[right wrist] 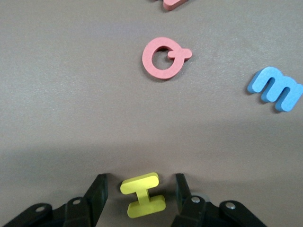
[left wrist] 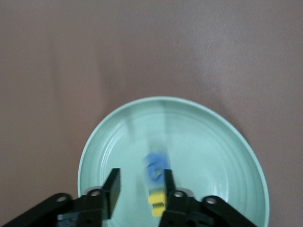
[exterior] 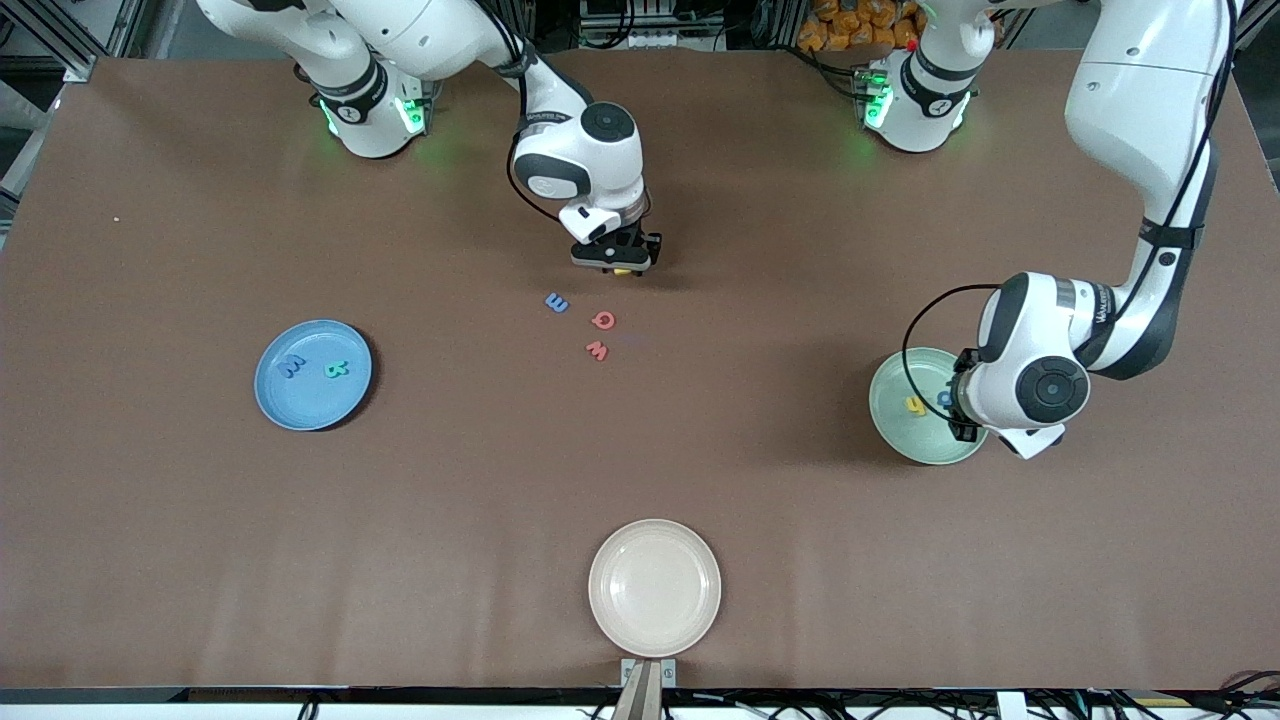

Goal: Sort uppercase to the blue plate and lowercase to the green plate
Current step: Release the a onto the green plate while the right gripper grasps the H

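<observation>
Brown counter (exterior: 200, 520): three plates, blue plate (exterior: 313, 375) with two letters, green plate (exterior: 905, 425) with two, cream plate (exterior: 655, 587). Three loose letters plus yellow H (right wrist: 142, 195) between the released right pincer (right wrist: 140, 191). Left pincer (left wrist: 141, 187) released over the green plate.

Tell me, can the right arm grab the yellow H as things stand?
Probably yes. The right gripper is down over the yellow H, open, a finger on each side. The red Q and small blue letter lie apart from it on the table.

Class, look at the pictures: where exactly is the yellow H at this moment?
The yellow H lies on the table between the open jaws of the right gripper, not yet clamped. Its nearest neighbour is the red Q, which lies nearer the front camera.
</observation>
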### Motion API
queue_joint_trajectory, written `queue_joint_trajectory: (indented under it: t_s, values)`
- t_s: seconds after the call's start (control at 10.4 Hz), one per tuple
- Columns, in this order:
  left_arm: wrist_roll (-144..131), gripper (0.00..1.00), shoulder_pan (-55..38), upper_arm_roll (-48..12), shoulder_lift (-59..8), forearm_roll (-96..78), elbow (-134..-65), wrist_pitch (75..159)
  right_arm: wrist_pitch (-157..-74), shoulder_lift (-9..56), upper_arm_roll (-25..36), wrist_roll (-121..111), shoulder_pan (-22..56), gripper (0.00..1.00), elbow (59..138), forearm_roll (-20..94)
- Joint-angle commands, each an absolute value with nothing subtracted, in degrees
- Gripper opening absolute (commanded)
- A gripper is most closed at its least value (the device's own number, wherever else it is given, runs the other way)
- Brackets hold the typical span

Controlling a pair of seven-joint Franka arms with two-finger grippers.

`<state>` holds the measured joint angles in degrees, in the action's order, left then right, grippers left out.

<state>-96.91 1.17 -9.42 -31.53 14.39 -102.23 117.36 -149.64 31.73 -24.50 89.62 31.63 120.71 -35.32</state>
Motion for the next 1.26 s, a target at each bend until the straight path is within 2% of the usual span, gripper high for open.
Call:
queue_joint_trajectory:
  t_s: [0.0, 0.39, 1.16]
  values:
    - [-95.54, 1.0, 1.93, -9.93, -29.88, 17.3, -103.8, 116.72, -149.94, 32.78, -23.99, 88.95, 32.34, 0.65, 119.79, -36.74]
    - [-96.33, 1.0, 1.85, -9.93, -29.97, 19.07, -103.1, 116.72, -149.94, 32.61, -24.08, 87.63, 32.26, 0.57, 119.79, -36.74]
    - [-96.42, 1.0, 0.79, -10.11, -31.55, 21.36, -97.74, 117.77, -149.94, 32.61, -24.08, 85.78, 32.08, 0.5, 119.88, -36.65]
